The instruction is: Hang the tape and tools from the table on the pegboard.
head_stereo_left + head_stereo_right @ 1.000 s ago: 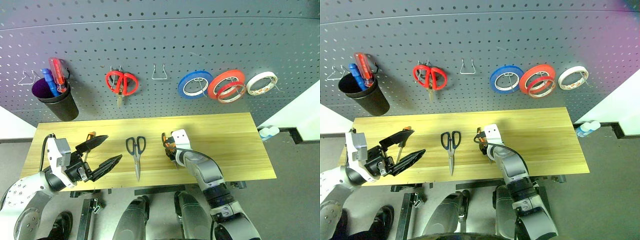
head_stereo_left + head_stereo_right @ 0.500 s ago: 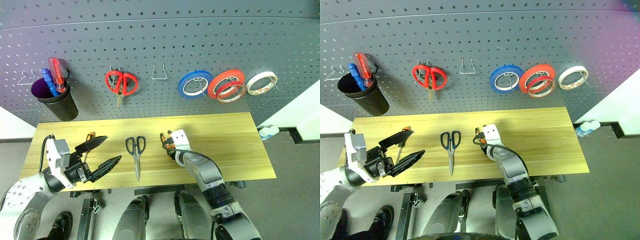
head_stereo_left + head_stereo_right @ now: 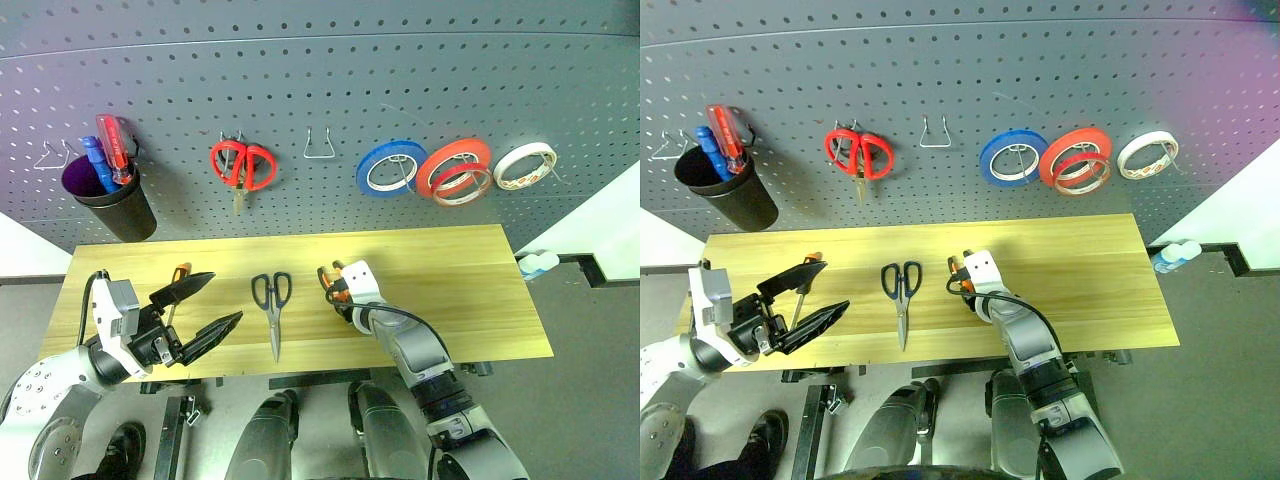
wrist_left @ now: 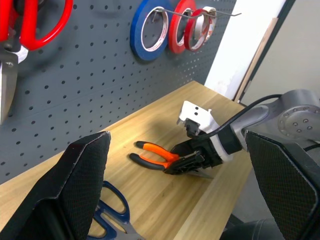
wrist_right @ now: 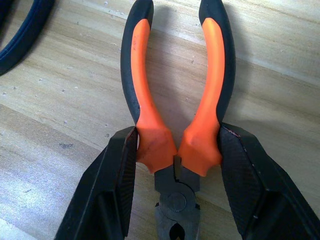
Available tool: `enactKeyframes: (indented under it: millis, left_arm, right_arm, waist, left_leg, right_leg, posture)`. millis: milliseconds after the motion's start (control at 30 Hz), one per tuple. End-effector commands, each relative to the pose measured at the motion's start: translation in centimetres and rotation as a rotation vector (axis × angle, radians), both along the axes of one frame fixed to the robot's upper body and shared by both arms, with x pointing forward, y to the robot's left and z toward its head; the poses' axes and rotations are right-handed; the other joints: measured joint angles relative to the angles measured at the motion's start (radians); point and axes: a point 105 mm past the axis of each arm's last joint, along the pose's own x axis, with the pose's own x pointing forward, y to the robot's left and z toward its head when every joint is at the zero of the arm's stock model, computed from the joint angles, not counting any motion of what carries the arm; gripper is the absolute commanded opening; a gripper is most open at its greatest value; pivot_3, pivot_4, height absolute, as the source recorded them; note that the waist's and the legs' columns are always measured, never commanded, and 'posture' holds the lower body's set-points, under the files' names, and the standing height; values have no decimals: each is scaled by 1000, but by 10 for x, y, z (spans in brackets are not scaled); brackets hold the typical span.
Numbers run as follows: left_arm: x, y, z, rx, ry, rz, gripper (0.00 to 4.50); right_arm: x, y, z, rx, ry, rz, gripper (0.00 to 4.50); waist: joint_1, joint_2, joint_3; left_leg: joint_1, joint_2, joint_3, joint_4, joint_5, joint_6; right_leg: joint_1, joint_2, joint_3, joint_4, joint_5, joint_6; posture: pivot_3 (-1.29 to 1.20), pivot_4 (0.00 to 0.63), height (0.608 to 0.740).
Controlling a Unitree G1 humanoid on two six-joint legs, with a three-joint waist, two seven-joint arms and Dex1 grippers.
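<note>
Pliers: the small pliers with orange-and-black handles (image 5: 175, 115) lie flat on the long light-wood counter (image 3: 470, 270), near its middle, handles splayed toward the far edge.
Right pincer: the right pincer (image 5: 175, 170) straddles the pliers at the root of the handles, one black finger pressed to each outer side; it is gripping the pliers, which rest on the wood.
Left pincer: the left pincer (image 3: 200, 305) hangs over the left end of the counter, spread wide and empty.
Handling: steel pliers are probably stiff and fairly heavy for their size; the rubbery sleeves should resist slipping. Gripping close to the pivot looks sound, since it leaves the handle loop free for a hook.
Other tools: dark-handled scissors (image 3: 272, 300) lie just left of the pliers; a slim orange-and-black screwdriver (image 3: 177, 285) lies by the left pincer.
Pegboard: the dark grey perforated pegboard (image 3: 320, 80) carries a bare wire hook (image 3: 319, 146) between red scissors (image 3: 243, 165) and a blue tape roll (image 3: 390, 168).
Tape: the thin reddish-orange ring (image 3: 463, 184) already hangs there.
</note>
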Motion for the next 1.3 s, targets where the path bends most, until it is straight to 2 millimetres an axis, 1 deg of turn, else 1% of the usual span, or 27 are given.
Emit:
enactKeyframes:
  millis: [33,100,233,333,433,533,633,700,833,933,1067,1167,1300]
  left_arm:
    - [-1,0,1,-11,-13,6,4500]
    - [0,1,0,-14,-10,9,4500]
    - [2,1,0,-25,-11,-2,4500]
    - [4,0,1,-43,-12,-11,4500]
    - [5,1,3,-58,-32,-12,4500]
    - [3,4,6,-80,-44,-20,4500]
    - [4,8,5,-80,-41,-14,4500]
    - [4,11,5,-71,-49,-9,4500]
    - [7,16,6,-67,-67,1,4500]
    - [10,19,10,-74,-87,6,4500]
    - [16,20,11,-83,-103,14,4500]
    - [19,20,13,-89,-124,22,4500]
    - [21,20,13,-98,-138,29,4500]
  right_arm:
    - [5,2,31,93,-113,48,2068]
    - [5,-4,36,110,-125,46,2068]
    - [2,-10,49,206,-150,48,2068]
    - [-3,-10,61,284,-200,92,2068]
    - [-8,-16,67,366,-225,94,2068]
    - [-14,-26,73,463,-268,89,2067]
    - [-22,-31,79,508,-318,127,2067]
    - [-23,-36,82,550,-339,106,2067]
    - [-28,-38,101,671,-396,137,2067]
    - [-26,-37,120,744,-472,162,2067]
    - [-21,-31,136,801,-517,197,2067]
    - [-20,-26,152,844,-564,246,2067]
    - [-17,-22,165,884,-594,287,2067]
  waist:
    - [0,0,0]
    - [0,0,1]
    - [-1,0,1]
    - [-2,0,1]
    - [-3,0,1]
    - [-3,0,1]
    - [-3,0,1]
    - [-4,0,0]
    - [-5,0,0]
    - [-4,-1,-2]
    - [-4,-2,-4]
    - [-4,-3,-6]
    - [-2,-5,-14]
  left_leg:
    - [0,0,0,0,0,0]
    - [-1,0,0,0,0,0]
    - [-2,0,0,0,0,0]
    - [-2,0,0,0,0,0]
    - [-2,0,0,0,0,0]
    - [-2,0,0,0,0,0]
    - [-2,0,0,0,0,0]
    - [-2,0,0,0,0,0]
    - [-2,0,0,0,0,-1]
    - [-2,0,0,0,0,-1]
    - [-2,0,0,2,1,-1]
    - [-1,0,0,2,1,-2]
    - [-1,-1,1,2,2,-3]
  right_leg:
    - [0,0,0,0,0,0]
    - [-1,0,0,0,0,0]
    - [-2,0,0,-1,0,0]
    - [-2,0,0,-1,0,0]
    - [-2,0,0,-1,0,0]
    - [-2,0,0,-1,0,0]
    - [-2,0,0,-1,0,0]
    - [-1,0,0,-1,0,1]
    - [-2,0,0,1,0,0]
    - [-2,0,0,1,0,0]
    - [-1,0,0,2,1,1]
    - [-1,0,-1,3,1,0]
    - [-2,0,-1,3,1,0]
  posture:
    - [70,299,740]
    - [67,298,740]
    - [47,292,740]
    - [38,291,740]
    - [32,288,740]
    - [22,279,740]
    - [14,268,740]
    - [7,257,740]
    - [-3,235,740]
    - [-10,208,740]
    - [-6,183,740]
    - [-2,164,740]
    - [6,139,740]
